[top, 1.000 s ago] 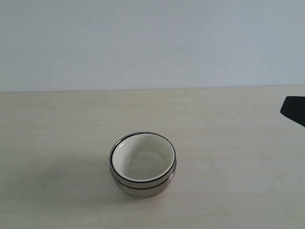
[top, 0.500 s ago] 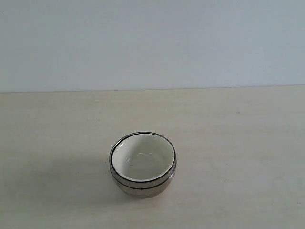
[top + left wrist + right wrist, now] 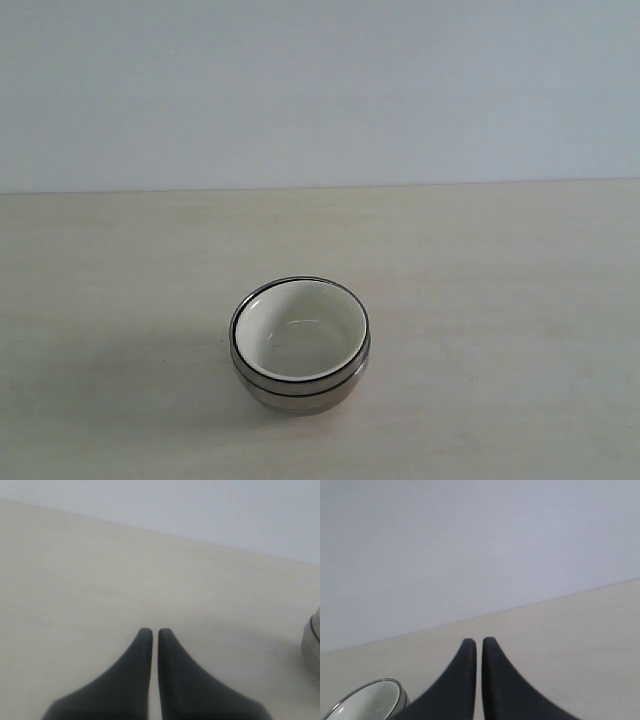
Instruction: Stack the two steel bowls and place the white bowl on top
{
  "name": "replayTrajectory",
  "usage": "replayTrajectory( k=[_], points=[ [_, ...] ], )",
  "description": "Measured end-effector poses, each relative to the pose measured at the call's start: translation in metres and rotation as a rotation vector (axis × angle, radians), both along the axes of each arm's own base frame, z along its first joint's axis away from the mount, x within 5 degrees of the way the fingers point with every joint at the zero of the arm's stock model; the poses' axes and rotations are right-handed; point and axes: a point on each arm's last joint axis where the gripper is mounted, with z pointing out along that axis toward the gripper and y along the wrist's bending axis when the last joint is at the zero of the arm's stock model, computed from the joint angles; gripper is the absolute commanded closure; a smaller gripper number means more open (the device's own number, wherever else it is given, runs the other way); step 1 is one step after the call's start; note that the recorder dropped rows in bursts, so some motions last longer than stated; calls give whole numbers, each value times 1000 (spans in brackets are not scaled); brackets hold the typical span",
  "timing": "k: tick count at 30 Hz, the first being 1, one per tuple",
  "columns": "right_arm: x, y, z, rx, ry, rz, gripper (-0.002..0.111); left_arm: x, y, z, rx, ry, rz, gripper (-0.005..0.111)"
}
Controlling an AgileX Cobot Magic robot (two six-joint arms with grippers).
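The right arm's dark tip has left the exterior view; the bowls have not moved.
The white bowl (image 3: pixel 300 335) sits upright, nested inside the steel bowls (image 3: pixel 262 385), its rim just within theirs. The smallest bowl is on top, as the task asks, so the work looks done. The right gripper (image 3: pixel 479 642) and left gripper (image 3: pixel 151 632) each have their fingers pressed together on nothing. Each hangs over bare table (image 3: pixel 500 300), off to its own side of the steel bowls and apart from them, likely drawn back so nothing nudges the nest.
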Motion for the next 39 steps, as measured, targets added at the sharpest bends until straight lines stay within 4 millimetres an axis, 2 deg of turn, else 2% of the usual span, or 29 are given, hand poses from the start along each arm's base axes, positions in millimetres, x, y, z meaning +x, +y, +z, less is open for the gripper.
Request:
replayTrajectory(
  k=[2,9,22,28,39],
  points=[
    [-1,-1,-7,-14,-12,-13,108,0,0,0,0,0,0,103],
    [-4,-3,-8,-119,-47,-44,108,0,0,0,0,0,0,103],
    [-6,1,-26,-263,121,11,108,0,0,0,0,0,0,103],
    [-8,3,-34,-284,204,47,108,0,0,0,0,0,0,103],
    [-8,3,-35,-290,213,49,108,0,0,0,0,0,0,103]
  ],
)
